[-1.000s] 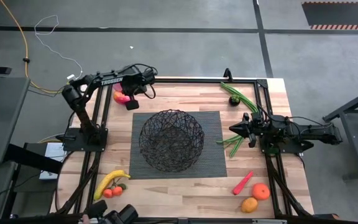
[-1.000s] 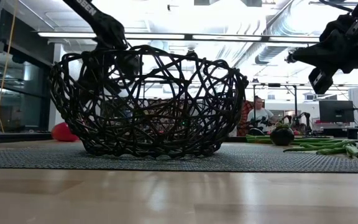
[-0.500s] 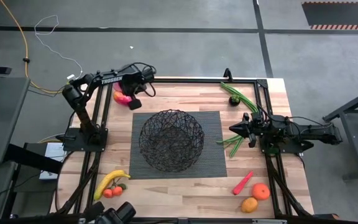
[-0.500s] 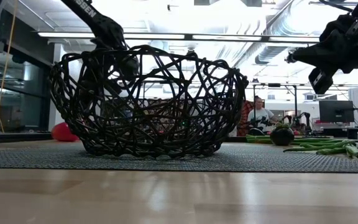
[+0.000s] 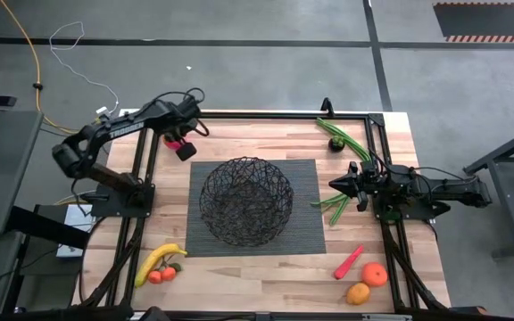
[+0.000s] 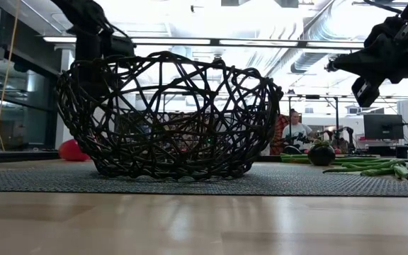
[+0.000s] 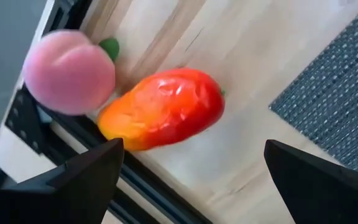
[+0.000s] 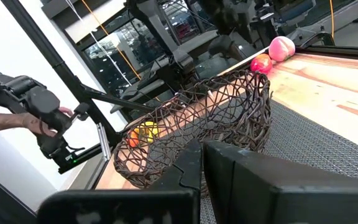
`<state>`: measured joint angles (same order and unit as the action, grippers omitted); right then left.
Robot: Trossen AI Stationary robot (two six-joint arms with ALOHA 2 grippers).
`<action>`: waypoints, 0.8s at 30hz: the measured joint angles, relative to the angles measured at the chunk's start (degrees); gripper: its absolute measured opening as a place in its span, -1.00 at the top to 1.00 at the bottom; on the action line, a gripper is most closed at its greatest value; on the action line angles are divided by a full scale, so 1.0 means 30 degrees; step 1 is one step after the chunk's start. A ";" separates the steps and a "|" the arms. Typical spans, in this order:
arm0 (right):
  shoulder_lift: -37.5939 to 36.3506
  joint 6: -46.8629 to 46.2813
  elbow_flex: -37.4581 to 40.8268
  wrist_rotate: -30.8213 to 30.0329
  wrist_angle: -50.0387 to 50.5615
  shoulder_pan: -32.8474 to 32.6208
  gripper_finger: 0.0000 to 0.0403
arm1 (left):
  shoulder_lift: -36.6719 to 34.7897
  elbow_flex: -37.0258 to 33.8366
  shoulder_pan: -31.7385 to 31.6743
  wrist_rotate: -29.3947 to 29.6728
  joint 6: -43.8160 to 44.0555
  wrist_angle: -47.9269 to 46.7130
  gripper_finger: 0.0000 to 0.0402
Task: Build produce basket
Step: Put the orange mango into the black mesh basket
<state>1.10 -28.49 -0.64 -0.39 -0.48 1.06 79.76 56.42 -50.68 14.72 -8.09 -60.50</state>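
The black wire basket (image 5: 246, 201) stands on the dark ribbed mat (image 5: 306, 232) at the table's middle. A red-orange mango (image 7: 163, 109) and a pink ball (image 7: 70, 71) lie side by side on the wood at the far left corner. My left gripper (image 7: 191, 155) is open above the mango and touches nothing; it also shows in the high view (image 5: 182, 144). My right gripper (image 5: 334, 185) is shut and empty, in the air at the mat's right edge, above the green beans (image 5: 335, 203).
A banana (image 5: 159, 259) and small tomatoes (image 5: 163, 275) lie at the near left. A red chili (image 5: 349, 261) and two oranges (image 5: 374, 274) lie at the near right. More beans (image 5: 344, 135) and a dark green piece (image 5: 335, 144) lie at the far right. A person's hand (image 8: 36, 121) holds a device beyond the table.
My left arm has drawn back at its base and its gripper has gone a little toward the table's left edge, over the mango and pink ball. My right arm has kept still.
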 joint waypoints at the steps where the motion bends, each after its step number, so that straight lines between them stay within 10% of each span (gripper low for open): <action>1: 0.0000 0.0000 0.0000 -0.0001 0.0001 0.0003 1.00 | -0.0137 -0.0145 0.0002 -0.0002 -0.0456 0.0217 -0.87; 24: 0.0000 0.0000 -0.0007 -0.0002 -0.0003 0.0005 1.00 | 0.2863 -0.0159 0.0150 0.0970 -0.1143 0.0993 -0.87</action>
<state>1.10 -28.49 -0.67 -0.40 -0.49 1.07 88.35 55.94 -50.23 17.63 -11.52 -57.52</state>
